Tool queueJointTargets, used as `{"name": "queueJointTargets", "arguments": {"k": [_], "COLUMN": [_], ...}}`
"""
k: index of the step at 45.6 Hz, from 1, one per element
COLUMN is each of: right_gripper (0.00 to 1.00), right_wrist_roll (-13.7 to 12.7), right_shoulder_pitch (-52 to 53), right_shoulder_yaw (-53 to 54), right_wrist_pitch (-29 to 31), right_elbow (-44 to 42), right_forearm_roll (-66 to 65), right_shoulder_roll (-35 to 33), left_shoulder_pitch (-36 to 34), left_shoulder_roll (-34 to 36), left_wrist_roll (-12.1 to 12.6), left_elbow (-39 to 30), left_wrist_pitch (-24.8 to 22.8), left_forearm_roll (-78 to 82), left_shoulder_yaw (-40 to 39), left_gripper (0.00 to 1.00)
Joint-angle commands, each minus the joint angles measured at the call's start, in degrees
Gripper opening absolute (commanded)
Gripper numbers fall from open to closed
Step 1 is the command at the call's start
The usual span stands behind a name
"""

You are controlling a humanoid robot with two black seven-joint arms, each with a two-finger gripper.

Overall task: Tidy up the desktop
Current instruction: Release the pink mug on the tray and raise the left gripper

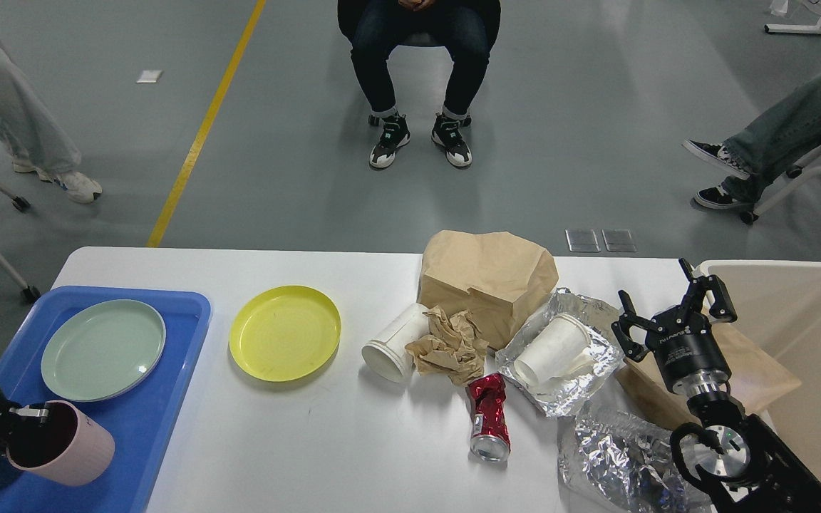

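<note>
The white desktop (325, 442) carries a yellow plate (284, 333), a brown paper bag (485, 274), crumpled brown paper (450, 345), a white paper cup on its side (390, 345), a crushed red can (487, 417) and another white cup (551, 349) lying on foil (589, 370). My left gripper (26, 427) is at the lower left, shut on the rim of a tilted pink cup (68, 452) low over the blue tray (147, 413). My right gripper (670, 303) stands open above the table's right end, holding nothing.
A pale green plate (102, 349) lies in the blue tray. A beige bin (809, 320) stands at the right edge, with brown paper (760, 377) and crumpled foil (617, 456) beside my right arm. People sit and stand beyond the table.
</note>
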Motion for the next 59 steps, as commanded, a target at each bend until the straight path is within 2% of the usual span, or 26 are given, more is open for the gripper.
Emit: {"name": "queueJointTargets", "arguments": {"k": [1, 16, 19, 23, 28, 47, 54, 59], "right_gripper": [1.00, 1.00, 1.00, 1.00, 1.00, 1.00, 1.00, 1.00], "right_wrist_roll": [0.0, 0.0, 0.0, 0.0, 0.0, 0.0, 0.0, 0.0], "right_shoulder_pitch": [0.0, 0.0, 0.0, 0.0, 0.0, 0.0, 0.0, 0.0], "right_shoulder_yaw": [0.0, 0.0, 0.0, 0.0, 0.0, 0.0, 0.0, 0.0], "right_wrist_pitch": [0.0, 0.1, 0.0, 0.1, 0.0, 0.0, 0.0, 0.1], "right_elbow": [0.0, 0.0, 0.0, 0.0, 0.0, 0.0, 0.0, 0.1], "right_forearm_roll": [0.0, 0.0, 0.0, 0.0, 0.0, 0.0, 0.0, 0.0], "right_shoulder_roll": [0.0, 0.0, 0.0, 0.0, 0.0, 0.0, 0.0, 0.0], "left_shoulder_pitch": [3.8, 4.6, 4.6, 5.0, 5.0, 4.5, 3.7, -1.9], "left_shoulder_roll": [-1.1, -1.2, -1.2, -1.3, -1.8, -1.3, -1.0, 1.1], "left_wrist_roll": [0.0, 0.1, 0.1, 0.0, 0.0, -0.1, -0.3, -0.2], "left_elbow": [1.0, 1.3, 1.3, 1.0, 0.7, 0.3, -0.9, -4.7], "left_wrist_pitch": [1.2, 2.7, 2.8, 3.1, 3.0, 2.1, 0.5, -1.4], "left_forearm_roll": [0.0, -0.6, -1.0, -1.1, -1.1, -1.1, -1.2, -1.5], "left_shoulder_yaw": [-1.9, -2.0, -2.0, -2.0, -1.8, -1.3, -1.0, 1.4], "left_gripper": [0.00, 0.00, 0.08, 0.33, 0.49, 0.72, 0.73, 0.73]}}
